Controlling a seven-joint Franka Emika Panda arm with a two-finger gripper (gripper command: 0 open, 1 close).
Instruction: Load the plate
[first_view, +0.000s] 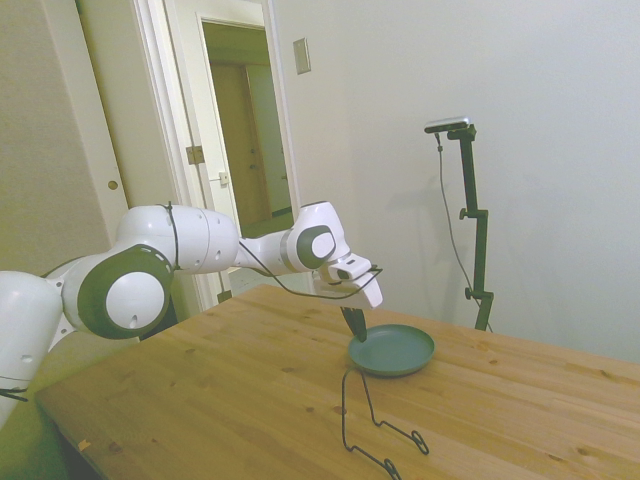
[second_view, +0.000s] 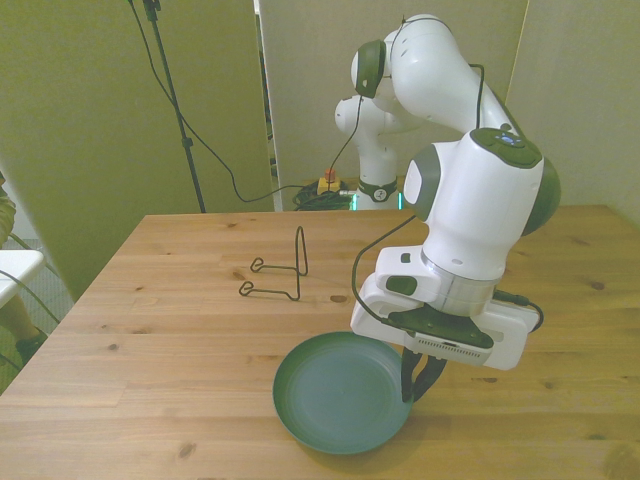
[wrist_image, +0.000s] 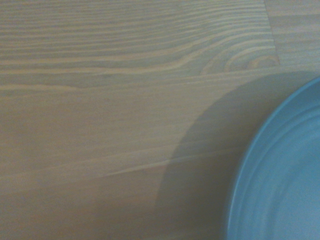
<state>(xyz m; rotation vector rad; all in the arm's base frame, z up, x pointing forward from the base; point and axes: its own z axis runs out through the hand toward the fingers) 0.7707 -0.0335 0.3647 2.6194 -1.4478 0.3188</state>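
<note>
— Going from the front view's left to its right, what's on the desk (second_view: 150, 300)?

— First the black wire stand (second_view: 280, 272), out on bare wood toward the middle of the desk, well apart from everything else. Its upright loop rises at one end and its two feet lie flat. Then the plate (second_view: 335, 400), teal, close to the desk's near edge in that view. Then my pincer (second_view: 418, 375), right at the plate's rim on the front view's right.

— Is the plate flat?

— In the side view the plate (first_view: 392, 351) looks slightly raised on the side where my pincer (first_view: 354, 322) meets it. I cannot tell how far.

— And your pincer, what has it got?

— The dark fingers are drawn close together over the plate's rim, gripping it as far as I can see. My wrist camera shows only a blue arc of the plate (wrist_image: 280, 175) and its shadow on the wood grain.

— Anything in the way?

— In the side view the wire stand (first_view: 375, 425) sits toward the desk's near edge, apart from the plate and not touching it. Nothing lies between them.
</note>
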